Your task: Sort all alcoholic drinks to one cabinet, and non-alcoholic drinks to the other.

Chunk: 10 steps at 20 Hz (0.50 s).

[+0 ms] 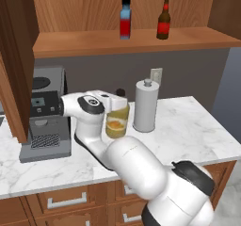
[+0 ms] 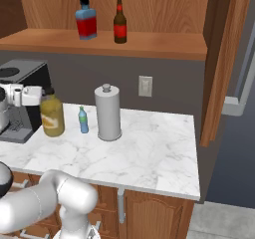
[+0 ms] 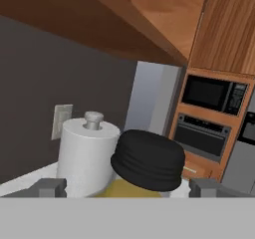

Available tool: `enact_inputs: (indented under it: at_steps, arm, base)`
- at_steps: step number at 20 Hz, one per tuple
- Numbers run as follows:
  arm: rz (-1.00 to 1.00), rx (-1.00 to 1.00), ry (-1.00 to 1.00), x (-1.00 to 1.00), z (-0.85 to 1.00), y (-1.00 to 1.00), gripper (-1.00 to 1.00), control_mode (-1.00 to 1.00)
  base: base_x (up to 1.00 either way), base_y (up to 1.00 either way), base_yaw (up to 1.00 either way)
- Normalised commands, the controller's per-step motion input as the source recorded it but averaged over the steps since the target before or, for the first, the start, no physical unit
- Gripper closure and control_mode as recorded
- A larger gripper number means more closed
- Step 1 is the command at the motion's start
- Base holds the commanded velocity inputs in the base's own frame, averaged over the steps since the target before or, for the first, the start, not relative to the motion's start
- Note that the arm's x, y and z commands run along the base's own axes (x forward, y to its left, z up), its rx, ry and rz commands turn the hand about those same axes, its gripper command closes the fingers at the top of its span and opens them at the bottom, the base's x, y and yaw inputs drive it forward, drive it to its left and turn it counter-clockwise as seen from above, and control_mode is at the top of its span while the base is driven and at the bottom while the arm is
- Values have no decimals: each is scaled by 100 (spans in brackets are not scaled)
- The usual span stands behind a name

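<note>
Juice bottle (image 2: pixel 52 116), the big orange-yellow one with the black cap (image 3: pixel 148 159), is held in the gripper, lifted off the bench (image 2: pixel 149 148). The gripper (image 3: pixel 128 187) is at its top, with its two fingers wide apart, one on each side of the neck, and already gripping it. The small blue bottle (image 2: pixel 83 120) stands just beside it, and the paper-towel roll (image 2: pixel 108 113) is close by too. Up on the cabinet shelf (image 2: pixel 109 44) are the square blue bottle (image 2: pixel 86 18) and the brown bottle (image 2: pixel 119 22); those look like the alcohol drinks. I think the step now is to carry the juice to its cabinet. To do it well, keep the bottle in the middle of the fingers, and keep the grip while carrying it. Keep it lifted so it does not bump the small blue bottle or the roll. It is big and round, so it could slip.
</note>
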Motion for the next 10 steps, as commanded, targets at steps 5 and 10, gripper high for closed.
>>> enact_inputs:
  at_steps: [5, 10]
  arm:
    - [23, 2, 0, -29, 62, -13, 100, -100]
    - [32, 0, 0, -48, 41, -41, 100, -100]
  base:
    - [0, 0, 0]
    - [0, 0, 0]
